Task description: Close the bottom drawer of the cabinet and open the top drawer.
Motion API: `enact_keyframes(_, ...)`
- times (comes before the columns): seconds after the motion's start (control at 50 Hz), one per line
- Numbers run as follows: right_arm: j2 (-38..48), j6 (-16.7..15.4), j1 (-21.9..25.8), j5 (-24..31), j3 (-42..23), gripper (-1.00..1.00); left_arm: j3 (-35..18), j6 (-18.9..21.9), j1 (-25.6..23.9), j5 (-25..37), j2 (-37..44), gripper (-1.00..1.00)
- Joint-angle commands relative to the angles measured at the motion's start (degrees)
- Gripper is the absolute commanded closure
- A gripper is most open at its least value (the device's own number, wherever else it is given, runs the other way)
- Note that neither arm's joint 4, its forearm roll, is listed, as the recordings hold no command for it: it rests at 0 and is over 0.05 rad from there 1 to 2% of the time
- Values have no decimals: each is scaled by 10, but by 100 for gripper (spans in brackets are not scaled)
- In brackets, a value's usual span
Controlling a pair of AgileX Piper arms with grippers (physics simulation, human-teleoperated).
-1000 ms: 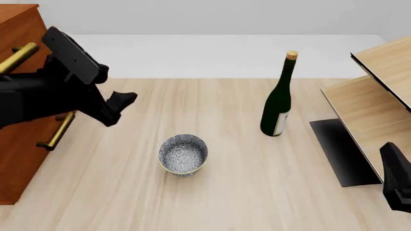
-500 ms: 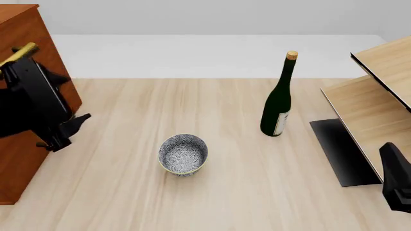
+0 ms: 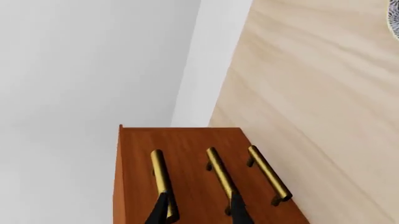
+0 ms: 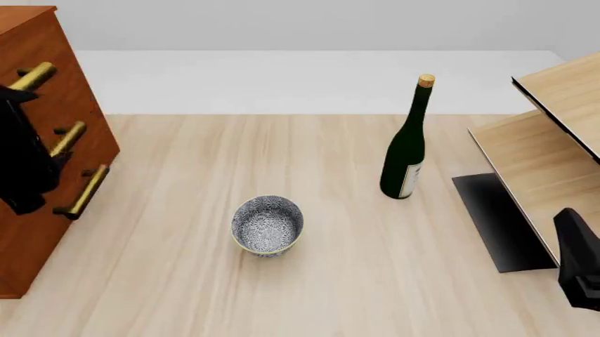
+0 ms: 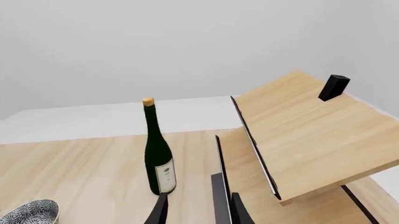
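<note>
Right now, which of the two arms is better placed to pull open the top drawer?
The left. Its tool points at the cabinet's brass handles, right beside the top drawer. The right tool sits far across the table by the shelf, facing the bottle.

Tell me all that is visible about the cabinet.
The cabinet is a tall reddish-brown wooden chest at the table's left edge. Its front carries three brass bar handles, one above another, each on two short posts. All three drawers look shut, the fronts flush. The left arm partly hides it in the front view; the left gripper points at the handles, apparently touching none.
</note>
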Motion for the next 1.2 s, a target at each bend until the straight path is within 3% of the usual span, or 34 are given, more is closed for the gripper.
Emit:
enact_keyframes(0.02, -1, 1, 0, 1, 0, -100, -2, 54, 53, -29, -7, -100)
enact_keyframes(0.4, 6, 2, -3, -6, 0, -100, -36, 57, 99, -44, 39, -100)
enact_keyframes(0.42, 8, 2, -3, -7, 0, -100, -23, 75, 116, -68, 34, -100)
enact_keyframes(1.2, 5, -3, -5, -6, 2, -100, -33, 96, 161, -131, 107, -100)
